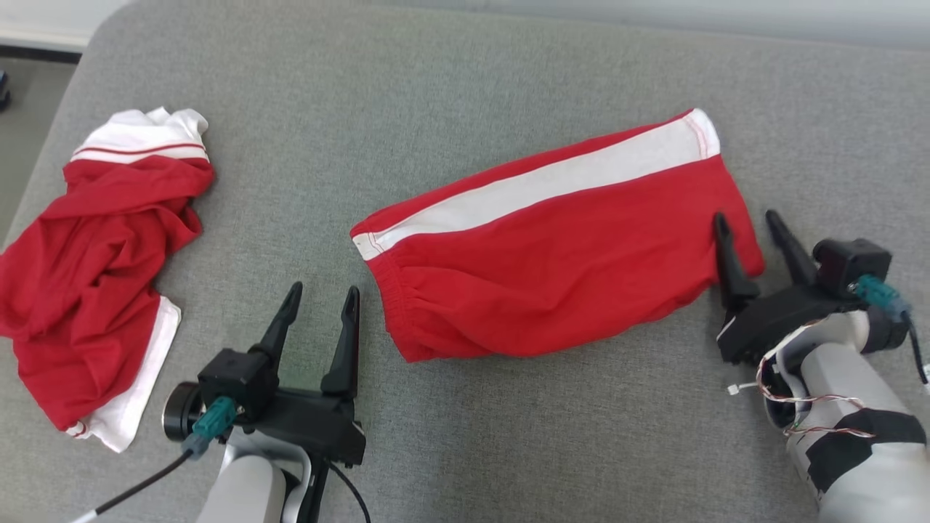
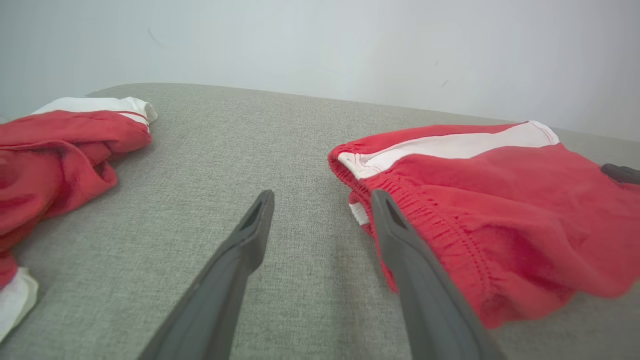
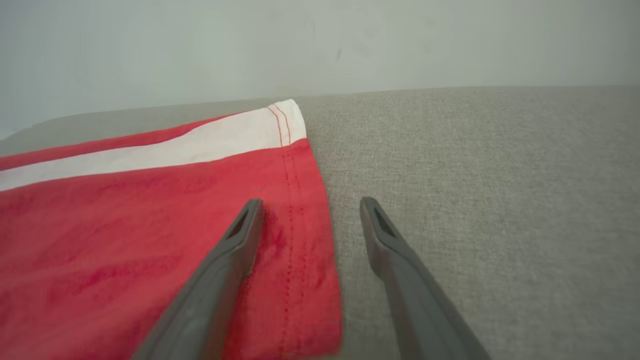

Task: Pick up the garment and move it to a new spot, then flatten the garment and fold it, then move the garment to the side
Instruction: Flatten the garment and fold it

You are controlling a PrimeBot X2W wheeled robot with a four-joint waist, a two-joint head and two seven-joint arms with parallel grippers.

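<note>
The garment (image 1: 552,254) is a pair of red shorts with a white side stripe. It lies folded into a long band across the middle of the grey cushioned surface (image 1: 465,450). My left gripper (image 1: 324,289) stands open just left of its gathered waistband (image 2: 425,220), holding nothing. My right gripper (image 1: 745,216) is open at the stitched hem end (image 3: 300,210); one finger is over the red cloth and the other over bare grey fabric. In the wrist views, the left gripper (image 2: 322,195) shows spread fingers with nothing between them, and the right gripper shows spread fingers with the hem end between them.
A second red and white garment (image 1: 94,276) lies crumpled at the far left edge of the surface, also in the left wrist view (image 2: 60,150). A pale wall (image 2: 320,45) rises behind the surface. Floor (image 1: 29,109) shows past the back left corner.
</note>
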